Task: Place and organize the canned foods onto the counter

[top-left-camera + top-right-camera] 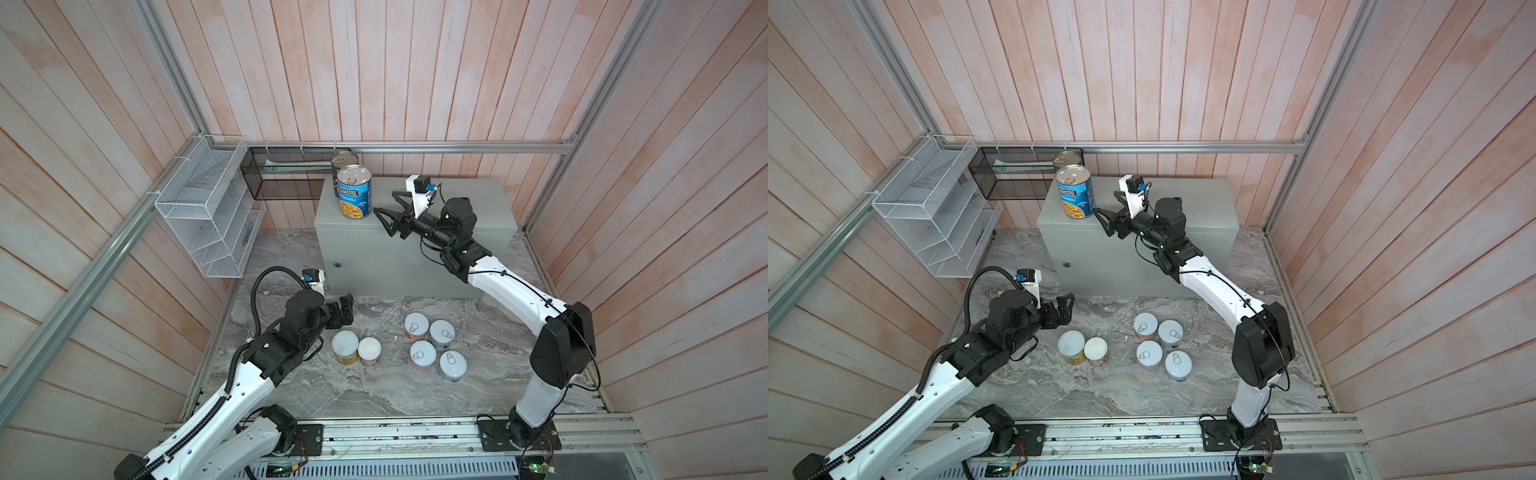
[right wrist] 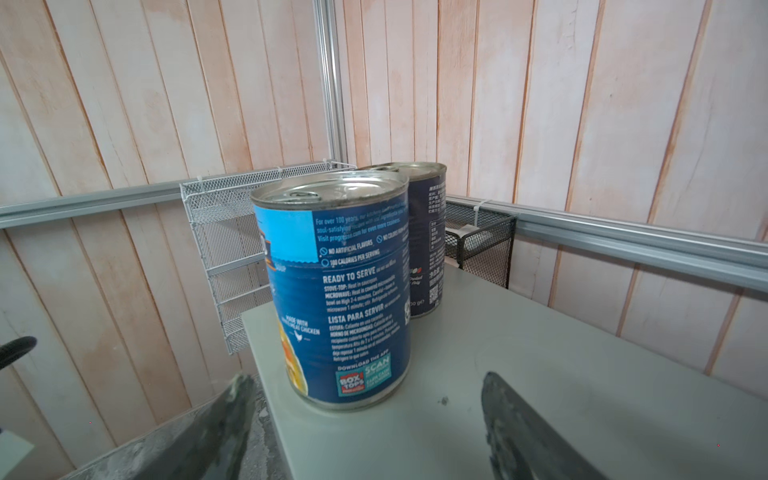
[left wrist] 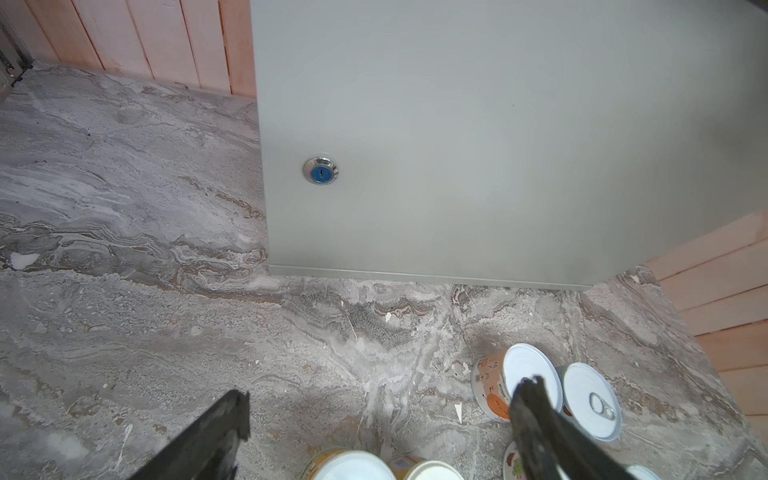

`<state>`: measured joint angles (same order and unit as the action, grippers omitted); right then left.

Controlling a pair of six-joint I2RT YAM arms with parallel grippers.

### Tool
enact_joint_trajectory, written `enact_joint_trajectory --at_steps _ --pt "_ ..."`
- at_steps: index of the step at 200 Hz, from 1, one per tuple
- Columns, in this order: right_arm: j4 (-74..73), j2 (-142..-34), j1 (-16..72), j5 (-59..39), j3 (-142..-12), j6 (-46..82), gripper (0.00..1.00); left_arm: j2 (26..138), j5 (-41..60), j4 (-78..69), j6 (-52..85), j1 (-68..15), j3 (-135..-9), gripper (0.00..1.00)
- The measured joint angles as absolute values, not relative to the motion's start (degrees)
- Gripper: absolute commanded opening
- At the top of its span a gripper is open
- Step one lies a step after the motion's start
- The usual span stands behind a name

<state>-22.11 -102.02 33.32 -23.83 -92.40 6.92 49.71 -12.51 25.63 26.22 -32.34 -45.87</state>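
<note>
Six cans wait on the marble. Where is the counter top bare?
The counter is bare from the right claw to its right edge. Its left end is crowded: the Progresso can and a dark can stand close together.

- Rear can (image 1: 344, 159): mostly hidden behind Progresso can (image 1: 354, 191) in both top views; label can't be read there.
- L wrist view: yellow can (image 3: 349, 465) & next can (image 3: 432, 470) cut by frame edge; L hand fingers (image 3: 536, 424) cover part of short can (image 3: 523, 361).
- R wrist view: R hand fingers (image 2: 515, 424) blurred, cut by edge.
</note>
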Motion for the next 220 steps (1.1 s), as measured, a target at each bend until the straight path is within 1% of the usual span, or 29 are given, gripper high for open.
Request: enact_joint_trajectory --at_steps 4,8,14,64,127,141,220 --pt "-21.3 -102.3 33.3 -23.6 -93.3 7.2 0.55 49.5 -12.5 25.8 26.3 -32.3 -45.9 1.00" --pt "-20.5 -102.8 33.3 -23.5 -94.3 6.7 0.48 49.1 -12.5 25.9 26.4 -32.3 -45.9 1.00" --pt "-19.5 -103.3 33.3 -23.2 -95.8 6.3 0.44 48.6 -12.5 26.2 26.6 -32.3 -45.9 1.00" --pt "-13.0 -107.3 33.3 -18.7 -104.6 6.2 0.48 45.3 -12.6 27.8 27.7 -32.3 -45.6 1.00" --pt "-6.4 -116.8 33.3 -18.3 -116.4 6.1 0.48 44.9 -14.0 30.3 27.7 -32.3 -45.6 1.00" --pt "-4.9 -118.5 33.3 -18.4 -118.7 6.1 0.50 44.9 -14.0 30.3 27.7 -32.3 -45.6 1.00" --pt "-1.4 -119.5 36.0 -16.9 -121.4 3.1 0.52 44.9 -14.0 30.3 27.7 -32.3 -45.6 1.00"
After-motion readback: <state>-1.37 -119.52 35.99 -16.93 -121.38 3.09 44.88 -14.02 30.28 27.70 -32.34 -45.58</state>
